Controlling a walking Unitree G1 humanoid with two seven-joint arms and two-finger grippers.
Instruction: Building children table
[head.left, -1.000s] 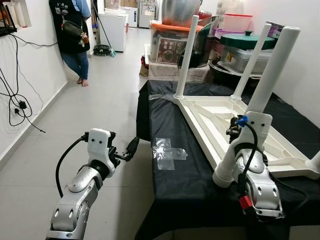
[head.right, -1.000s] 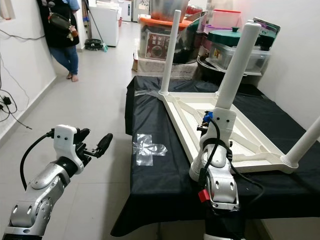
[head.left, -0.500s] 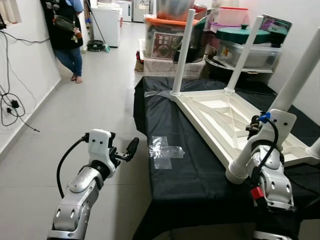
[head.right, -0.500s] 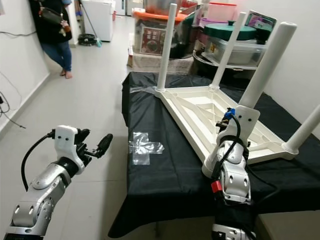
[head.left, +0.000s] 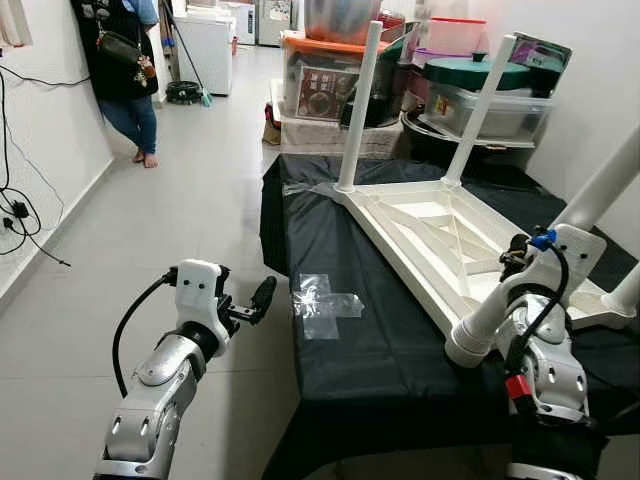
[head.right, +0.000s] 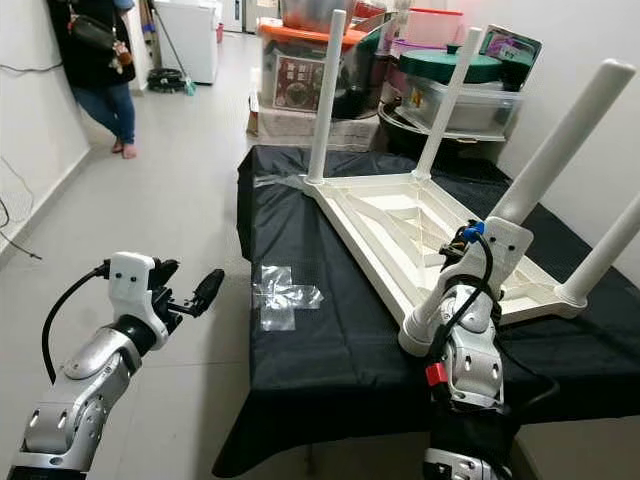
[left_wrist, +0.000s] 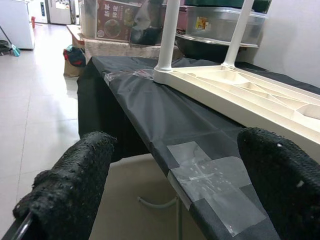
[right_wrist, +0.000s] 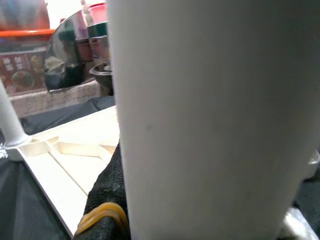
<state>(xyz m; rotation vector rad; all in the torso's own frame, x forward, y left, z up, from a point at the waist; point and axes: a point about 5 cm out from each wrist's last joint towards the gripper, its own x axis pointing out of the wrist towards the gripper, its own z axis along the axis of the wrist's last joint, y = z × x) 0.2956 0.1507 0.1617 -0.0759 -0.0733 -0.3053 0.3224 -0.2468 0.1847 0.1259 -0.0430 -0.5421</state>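
Lay upside down on the black-draped table (head.left: 400, 340): the white children's table top (head.left: 450, 240), underside up, ribs showing. Stood upright at its far corners: two white legs (head.left: 358, 105), one at each. Rose at the near corner a third leg (head.right: 545, 165), slanting up from its socket (head.left: 470, 350) at the frame's edge; showed a fourth at the right edge of the left eye view.

Sat clenched on that near leg the right tool (head.right: 470, 250), black fingers (right_wrist: 107, 192) pressed against the white tube, seen very close in the right wrist view, with a yellow band at the finger's base. Hung the right arm's red tag low over the table's front edge.

Hovered off the table's left side, over the tiled floor (head.left: 160, 230), the left tool (head.left: 255, 300), released, its two black fingers (left_wrist: 75, 190) spread wide and grasping nothing, aimed toward the cloth.

Stuck flat on the cloth near its left edge: a cross of clear tape (head.left: 322, 300). Stacked beyond the table: storage boxes (head.left: 330, 80) and pots. Stood by the left wall a person (head.left: 125, 70) in dark top and jeans.
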